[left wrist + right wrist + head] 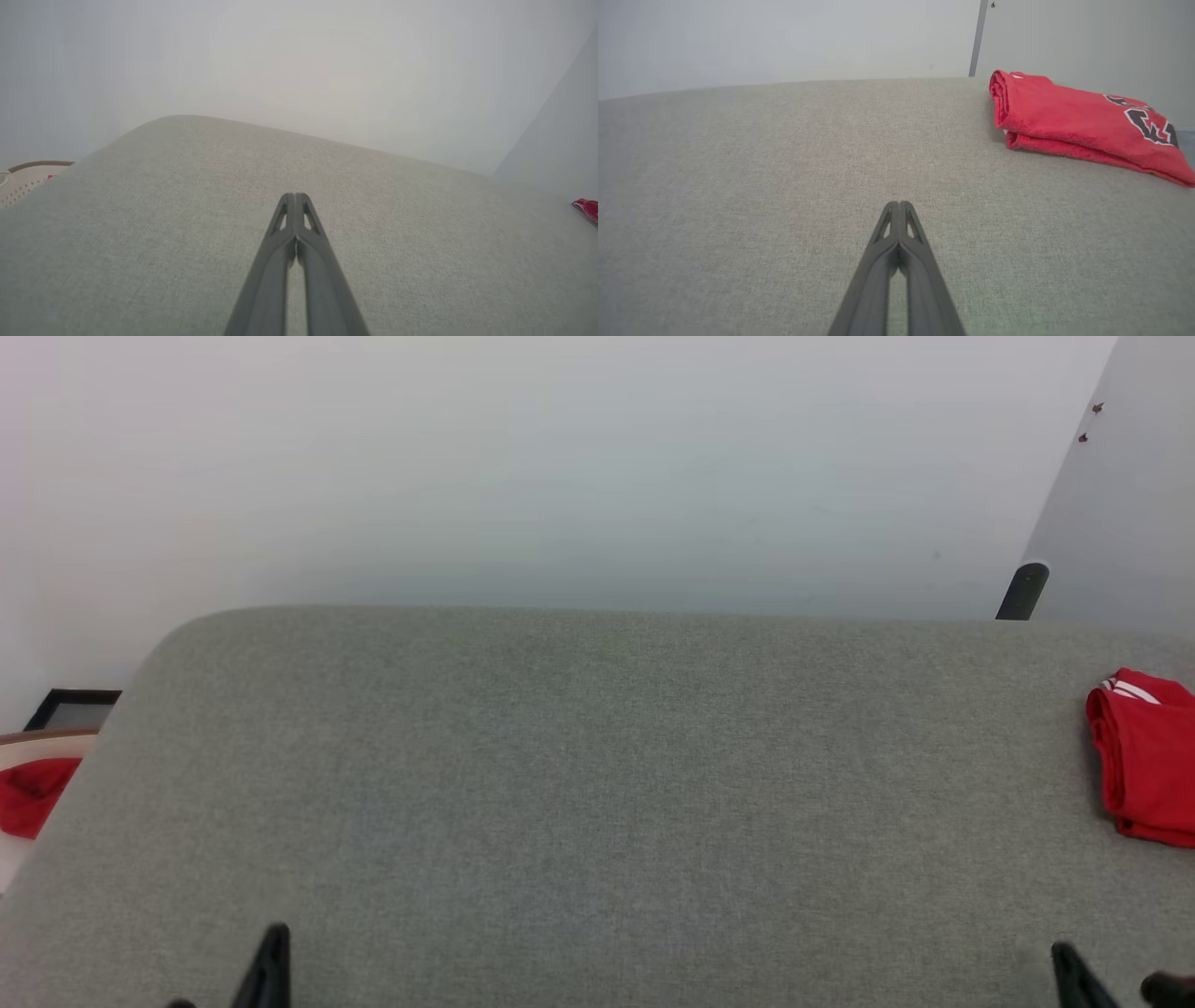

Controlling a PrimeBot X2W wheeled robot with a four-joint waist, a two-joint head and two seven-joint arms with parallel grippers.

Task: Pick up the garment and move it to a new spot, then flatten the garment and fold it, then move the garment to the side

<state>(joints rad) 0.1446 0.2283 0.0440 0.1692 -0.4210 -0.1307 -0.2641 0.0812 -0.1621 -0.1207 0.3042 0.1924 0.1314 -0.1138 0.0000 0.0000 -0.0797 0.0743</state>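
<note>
The garment (1146, 756) lies folded at the right edge of the grey fabric-covered table (579, 775), red with a bit of white striped trim showing. In the right wrist view the garment (1073, 123) sits far right, with black white-outlined lettering on its right end. A red sliver of the garment (587, 207) pokes in at the right edge of the left wrist view. My left gripper (295, 198) is shut with nothing in it, low over the near left of the table (275, 943). My right gripper (899, 206) is likewise shut and holds nothing, near the front right corner (1064, 957).
A pale round basket (37, 739) off the table's left edge holds a small red cloth (33, 793). A dark post (1022, 590) stands behind the table's far right corner, against the white wall.
</note>
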